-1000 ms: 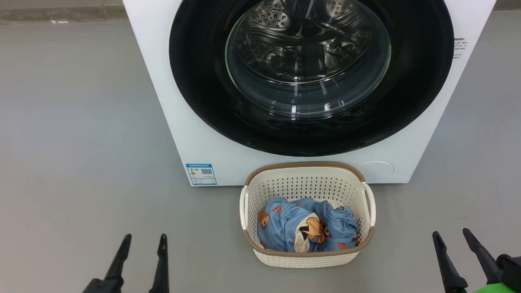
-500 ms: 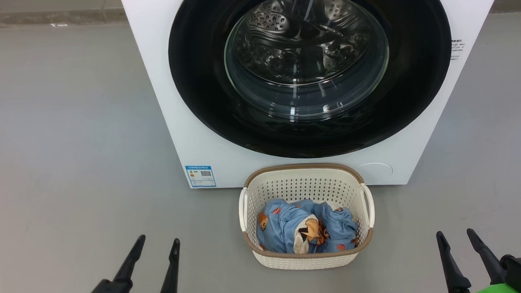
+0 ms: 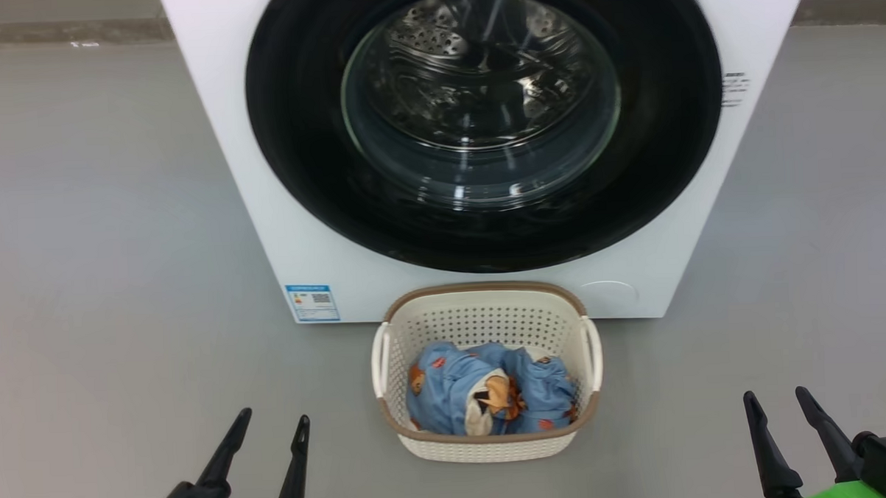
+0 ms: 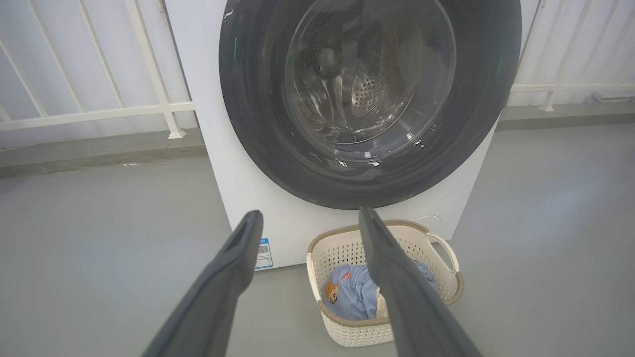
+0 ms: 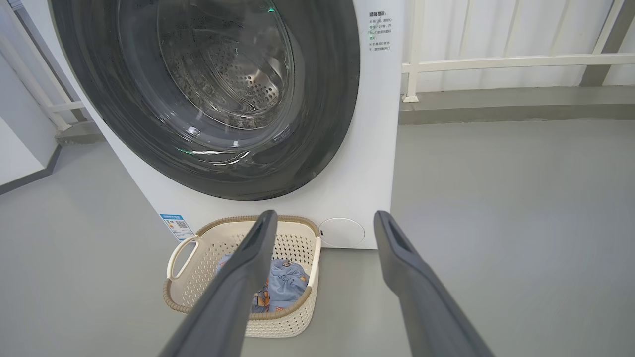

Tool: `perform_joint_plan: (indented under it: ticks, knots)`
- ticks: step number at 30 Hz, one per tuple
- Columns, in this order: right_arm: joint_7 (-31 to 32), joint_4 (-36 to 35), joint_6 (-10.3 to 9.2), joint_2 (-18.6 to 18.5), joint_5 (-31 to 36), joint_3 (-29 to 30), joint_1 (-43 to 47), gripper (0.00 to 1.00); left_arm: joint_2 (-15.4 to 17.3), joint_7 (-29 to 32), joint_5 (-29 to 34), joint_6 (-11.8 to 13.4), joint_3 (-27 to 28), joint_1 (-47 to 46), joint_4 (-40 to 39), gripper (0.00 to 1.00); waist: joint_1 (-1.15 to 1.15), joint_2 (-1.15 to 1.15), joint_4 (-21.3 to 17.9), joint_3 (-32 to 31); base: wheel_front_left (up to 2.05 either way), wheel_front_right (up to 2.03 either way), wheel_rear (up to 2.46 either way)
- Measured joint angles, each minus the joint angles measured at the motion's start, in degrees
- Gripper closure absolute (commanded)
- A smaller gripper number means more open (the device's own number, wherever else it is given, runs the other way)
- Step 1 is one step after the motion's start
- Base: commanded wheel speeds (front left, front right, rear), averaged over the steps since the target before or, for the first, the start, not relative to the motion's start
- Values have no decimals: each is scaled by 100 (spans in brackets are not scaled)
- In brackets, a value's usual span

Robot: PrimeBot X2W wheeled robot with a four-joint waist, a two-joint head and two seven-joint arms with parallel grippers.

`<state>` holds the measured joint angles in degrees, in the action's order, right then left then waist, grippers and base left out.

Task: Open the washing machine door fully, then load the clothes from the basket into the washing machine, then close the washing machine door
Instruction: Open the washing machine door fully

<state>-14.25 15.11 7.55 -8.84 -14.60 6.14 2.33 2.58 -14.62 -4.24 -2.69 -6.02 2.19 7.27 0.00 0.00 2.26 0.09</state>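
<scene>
So the washing machine door (image 3: 483, 122) is shut, filling the upper centre of the head view, flush on the washing machine (image 3: 370, 281). By the look of it nothing's done yet: opening, loading and closing are all left. The clothes (image 3: 485, 398) lie bundled in the basket (image 3: 487, 448) at lower centre, right below the door. The left gripper (image 3: 275, 415) at lower left and the right gripper (image 3: 774, 392) at lower right both have jaws spread and empty, well short of the door.
</scene>
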Motion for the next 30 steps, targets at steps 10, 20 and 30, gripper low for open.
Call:
perform_joint_plan:
  ticks: [10, 20, 30]
  knots:
    - [0, -14, 0, -2, 1, 22, 0, 0, -2, -1, -1, 0, 10, 0, -16, 0, 0, 0, -39, -4, 123, 123, -246]
    - [0, -41, 0, 2, 1, 37, 0, 0, -3, 0, -86, -1, 48, 0, -55, 0, 0, 0, -39, 23, 123, 123, -246]
    - [0, -55, 0, -10, 1, 73, -1, 0, -9, -1, -476, -68, 98, 0, -234, 0, 0, 0, -34, 82, 82, 82, -165]
